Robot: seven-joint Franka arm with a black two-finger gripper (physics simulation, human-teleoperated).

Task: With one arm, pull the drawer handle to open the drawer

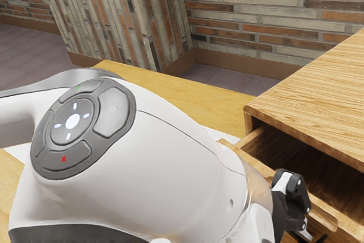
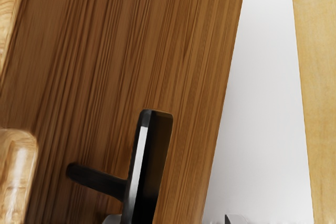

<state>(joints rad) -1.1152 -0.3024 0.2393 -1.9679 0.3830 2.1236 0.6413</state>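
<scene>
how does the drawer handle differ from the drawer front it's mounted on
Colour: the handle is plain black, while the drawer front is brown wood with streaky grain.
Shape: the handle is a narrow bar, the drawer front a wide flat panel.
Pose: the handle stands off the drawer front on a short black stem.
Shared: the handle runs roughly along the drawer front's grain.

The drawer (image 1: 259,160) sits at the lower right of the exterior view. It is pulled part-way out from under the light-wood top of its cabinet (image 1: 318,101), with pale oak rims and a darker brown inside. In the wrist view its front panel (image 2: 131,66) is dark, straight-grained wood, tilted slightly across the frame's left and middle. The drawer handle (image 2: 149,166) is a flat black bar standing off that panel on a short black post, at the lower middle of the frame.
</scene>
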